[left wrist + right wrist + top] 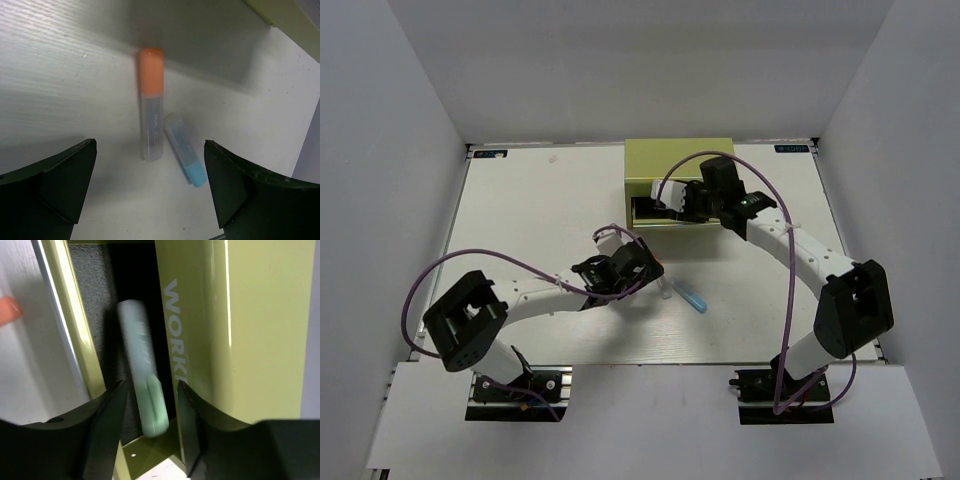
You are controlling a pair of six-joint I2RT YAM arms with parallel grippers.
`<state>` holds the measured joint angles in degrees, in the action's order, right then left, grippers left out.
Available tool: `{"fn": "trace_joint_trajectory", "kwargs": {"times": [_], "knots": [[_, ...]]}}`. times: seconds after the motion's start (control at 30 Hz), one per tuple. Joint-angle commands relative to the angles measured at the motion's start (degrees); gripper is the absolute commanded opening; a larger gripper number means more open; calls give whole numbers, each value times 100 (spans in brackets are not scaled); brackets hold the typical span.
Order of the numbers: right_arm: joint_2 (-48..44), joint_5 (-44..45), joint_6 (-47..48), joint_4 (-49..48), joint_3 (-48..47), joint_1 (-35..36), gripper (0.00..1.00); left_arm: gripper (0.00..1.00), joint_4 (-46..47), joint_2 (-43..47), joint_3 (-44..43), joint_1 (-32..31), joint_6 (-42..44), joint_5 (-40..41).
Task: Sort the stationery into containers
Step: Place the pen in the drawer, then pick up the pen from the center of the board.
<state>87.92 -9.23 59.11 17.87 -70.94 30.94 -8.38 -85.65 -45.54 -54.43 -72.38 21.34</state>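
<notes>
**Sorting under way: one pen in the chest (677, 160), two on the tabletop (540, 200)**

Progress. The olive-green chest stands at the far side of the tabletop, right of centre, with its lower drawer (90, 300) pulled out toward the near side. A green-tipped teal pen (140, 365) lies lengthwise inside that drawer; its outline is blurred, so whether it has settled cannot be told. Two pens remain unsorted near the middle of the tabletop, on the near side of the chest: an orange-tipped pen (151, 115) and a slim light blue pen (182, 152), lying just beside each other at a slight angle. A fourth, blue pen shows in no view. The task is judged roughly half done at best, with at least two pens left to carry.

Pose. The right arm reaches from its near-right base far and leftward, placing the right gripper (151, 385) directly over the open drawer. Its fingers (107, 415) are parted wider than the teal pen's cap and appear clear of it. The left arm extends from its near-left base rightward to the centre. The left gripper (150, 145) hangs above the two loose pens, fingers (60, 185) spread wide and gripping nothing, with the orange-tipped pen centred between them.
</notes>
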Motion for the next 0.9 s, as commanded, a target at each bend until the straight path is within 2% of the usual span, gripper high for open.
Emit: {"fn": "trace_joint_trajectory", "kwargs": {"times": [0.0, 0.17, 0.23, 0.3, 0.33, 0.37, 0.43, 0.53, 0.63, 0.7, 0.87], "knots": [[-38, -8, 4, -12, -342, -53, 52, 98, 135, -145, -420, 29, 268, -95], [-205, -253, -530, 137, -464, -141, 57, 95, 82, -461, -658, 29, 321, -148], [-284, -395, -953, 313, -693, -219, 52, 94, 21, -541, -711, 29, 321, -148], [-363, -605, -1662, 454, -755, -307, 39, 90, -32, -672, -842, 29, 321, -148], [-520, -658, -1857, 437, -694, -325, 22, 90, -110, -725, -843, 29, 321, -148], [-582, -780, -2312, 437, -650, -395, 16, 89, -242, -778, -947, 29, 321, -148], [-932, -966, -2518, 367, -265, -431, 11, 84, -435, -1006, -1184, 29, 373, -87], [-1294, -1054, -2843, 139, 359, -483, 11, 74, -910, -1287, -1606, 29, 374, -34], [-1628, -1010, -3089, 24, 799, -615, 11, 71, -1358, -1647, -1993, -84, 426, 97], [-1813, -1019, -3186, 6, 1097, -659, 11, 65, -1630, -1867, -2222, -85, 488, 98], [-2129, -1054, -3336, -108, 1372, -782, 11, 60, -2176, -2123, -2582, -85, 488, 212]]}}
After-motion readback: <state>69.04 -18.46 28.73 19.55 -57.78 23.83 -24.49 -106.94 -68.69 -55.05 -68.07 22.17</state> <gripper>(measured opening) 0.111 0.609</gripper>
